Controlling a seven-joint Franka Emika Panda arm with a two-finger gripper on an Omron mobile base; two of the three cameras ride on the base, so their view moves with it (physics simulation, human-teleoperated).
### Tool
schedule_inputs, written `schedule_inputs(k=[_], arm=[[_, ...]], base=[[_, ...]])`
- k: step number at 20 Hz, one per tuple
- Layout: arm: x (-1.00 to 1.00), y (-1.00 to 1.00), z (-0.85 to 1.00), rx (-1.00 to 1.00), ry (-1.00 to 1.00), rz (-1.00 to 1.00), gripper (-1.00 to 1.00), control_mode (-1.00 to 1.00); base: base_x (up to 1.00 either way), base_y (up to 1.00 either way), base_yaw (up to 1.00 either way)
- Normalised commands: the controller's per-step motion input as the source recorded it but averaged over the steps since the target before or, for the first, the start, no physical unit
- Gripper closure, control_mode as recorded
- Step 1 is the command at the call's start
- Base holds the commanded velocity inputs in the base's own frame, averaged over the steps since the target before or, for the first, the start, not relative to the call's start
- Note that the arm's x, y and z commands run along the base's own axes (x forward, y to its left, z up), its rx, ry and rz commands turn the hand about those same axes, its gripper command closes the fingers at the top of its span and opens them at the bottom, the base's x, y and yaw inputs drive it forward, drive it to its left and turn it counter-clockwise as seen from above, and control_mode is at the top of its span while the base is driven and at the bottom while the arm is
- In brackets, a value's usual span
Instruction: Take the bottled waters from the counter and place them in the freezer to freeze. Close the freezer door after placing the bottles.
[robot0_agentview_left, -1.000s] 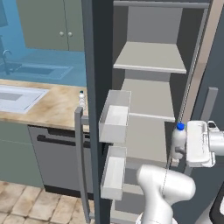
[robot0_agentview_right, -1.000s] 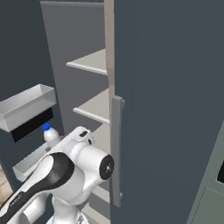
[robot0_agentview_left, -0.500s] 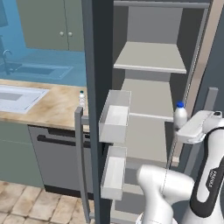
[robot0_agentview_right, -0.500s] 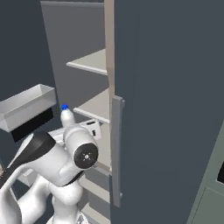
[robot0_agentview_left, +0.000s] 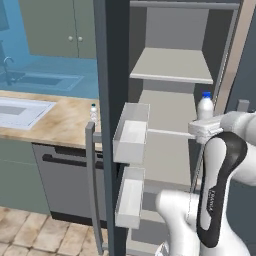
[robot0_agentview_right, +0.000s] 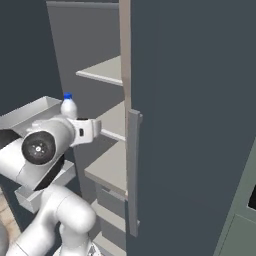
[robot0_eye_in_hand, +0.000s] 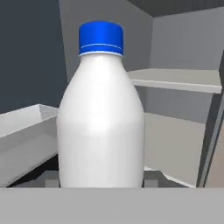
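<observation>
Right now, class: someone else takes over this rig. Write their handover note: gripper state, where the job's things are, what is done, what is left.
Gripper: shut on a bottled water, held upright in front of the open freezer shelves.
Second bottled water: standing on the counter, near the edge by the freezer door.
Freezer door: open, bins showing.
Done: first bottle picked up and brought to the freezer.
Left: set it on a shelf, fetch the second bottle, place it, close the door.
</observation>
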Motion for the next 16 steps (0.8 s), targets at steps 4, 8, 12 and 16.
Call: schedule_inputs(k=[4,8,12,16], arm=[[0.00,0.43,0.46,0.04,-0.10,-0.36,1.00,-1.00],[0.00,0.03,0.45,0.10,-0.04,-0.38,1.00,-1.00],[0.11,-0.01,0.32,-0.02,0.07,-0.45,1.00,-1.00],[0.07,-0.03,0.19,-0.08,0.14,-0.49,1.00,-1.00]], base=[[0.00,0.00,0.00],[0.00,0.00,0.00],[0.00,0.00,0.00],[0.00,0.00,0.00]])
